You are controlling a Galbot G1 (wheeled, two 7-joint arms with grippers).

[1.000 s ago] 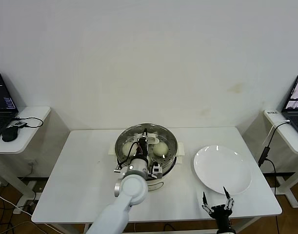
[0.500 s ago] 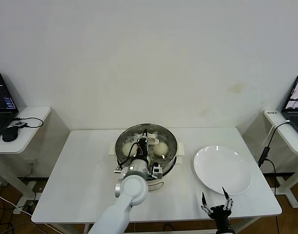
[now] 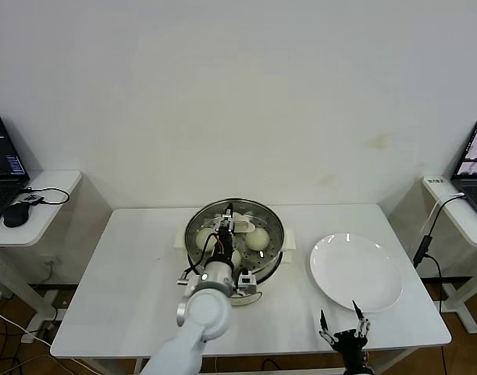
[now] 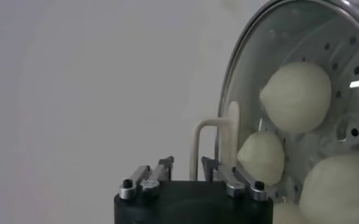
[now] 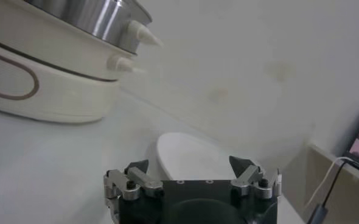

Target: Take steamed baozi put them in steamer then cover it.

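Left gripper (image 4: 187,171) has just released the glass lid's handle (image 4: 211,146) at frame centre, its fingers now parted, so the steamer (image 3: 274,234) with the baozi (image 4: 296,96) looks covered; right gripper (image 3: 341,320) waits open, lower right.

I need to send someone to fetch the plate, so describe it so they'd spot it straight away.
Start at the white table in the middle of the room, where the steel steamer stands. The plate lies flat on the table at the robot's right of the steamer, apart from it. It is the only flat, plain white round dish there, and nothing lies on it.
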